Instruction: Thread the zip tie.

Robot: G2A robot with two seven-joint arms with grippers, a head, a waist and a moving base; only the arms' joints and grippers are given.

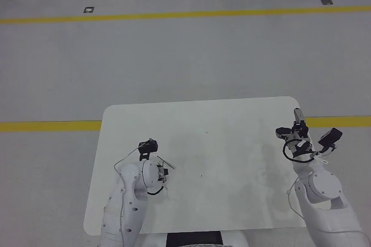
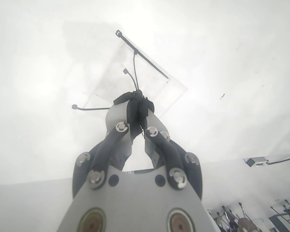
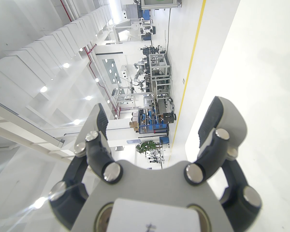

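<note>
1. White table (image 1: 235, 123): left arm over its near-left part, right arm at its right edge.
2. Right gripper (image 3: 158, 108): jaws wide apart, nothing between them, aimed past the table edge.
3. Left gripper (image 2: 138, 101): pinched closed on thin black zip ties (image 2: 134, 71), low over the table.
4. Clear plastic sheet (image 2: 111, 78): flat on the table, just ahead of the left gripper.
5. Held strands run out over the sheet; one meets a longer tie (image 2: 145, 56) lying across it. Whether it is threaded cannot be told.

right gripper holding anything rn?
No, the right gripper is wide open in the right wrist view, and nothing sits in the gap.
</note>
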